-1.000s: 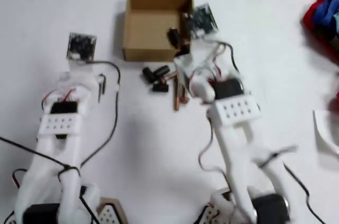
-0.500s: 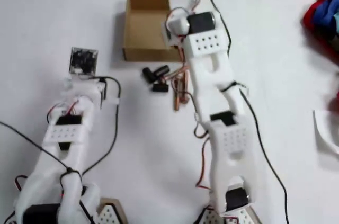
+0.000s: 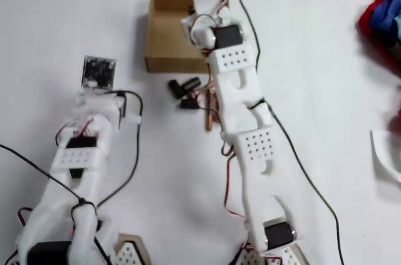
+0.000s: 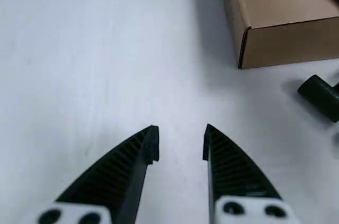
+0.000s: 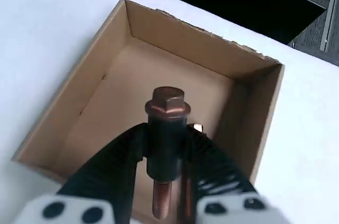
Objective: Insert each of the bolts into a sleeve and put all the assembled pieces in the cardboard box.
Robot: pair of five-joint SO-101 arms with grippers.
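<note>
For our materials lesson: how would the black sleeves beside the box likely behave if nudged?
The sleeves look like short cylinders lying on their sides, so they would probably roll. They seem small and rigid, so likely light and easily scattered across the smooth table.

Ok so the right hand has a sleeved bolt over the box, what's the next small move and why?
Probably open the right hand and let it drop. The bolt, seated in its black sleeve, hangs clamped above the floor of the cardboard box, seemingly inside its walls, so a release should land it inside.
</note>
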